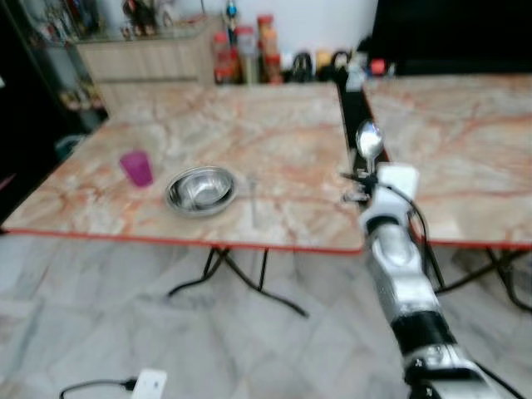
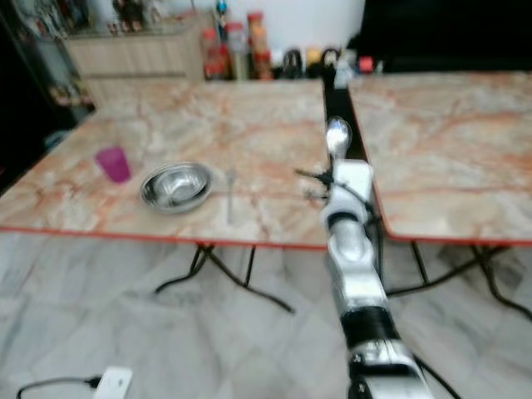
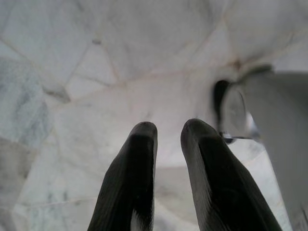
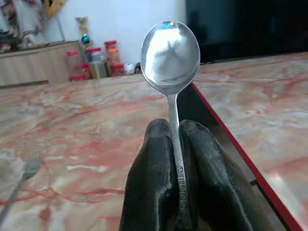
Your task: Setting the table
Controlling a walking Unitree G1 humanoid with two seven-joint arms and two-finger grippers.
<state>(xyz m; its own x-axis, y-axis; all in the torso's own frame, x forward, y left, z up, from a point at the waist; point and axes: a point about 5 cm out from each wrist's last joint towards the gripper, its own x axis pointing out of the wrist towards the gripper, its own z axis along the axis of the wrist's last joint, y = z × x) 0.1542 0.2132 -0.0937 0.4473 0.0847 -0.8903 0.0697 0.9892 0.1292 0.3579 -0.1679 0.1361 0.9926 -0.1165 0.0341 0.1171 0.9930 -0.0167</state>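
Marble tabletop (image 1: pixel 274 141) carrying, toward its near left, a purple cup (image 1: pixel 136 168), a steel bowl (image 1: pixel 199 190) and, just right of the bowl, a fork (image 1: pixel 252 199) lying near-to-far. The right gripper (image 4: pixel 174 132), nearer of the two and right of this setting, pinches a spoon (image 4: pixel 170 53) upright, bowl uppermost. The left gripper (image 3: pixel 166 137) hangs slightly parted over the floor.

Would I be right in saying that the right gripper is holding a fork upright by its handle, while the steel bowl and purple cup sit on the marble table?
Not quite: the right gripper is holding a spoon, not a fork, as the right wrist view shows. Its jaws are shut on the handle with the spoon's bowl pointing up. The fork lies on the marble table, beside the steel bowl. The purple cup stands there too.
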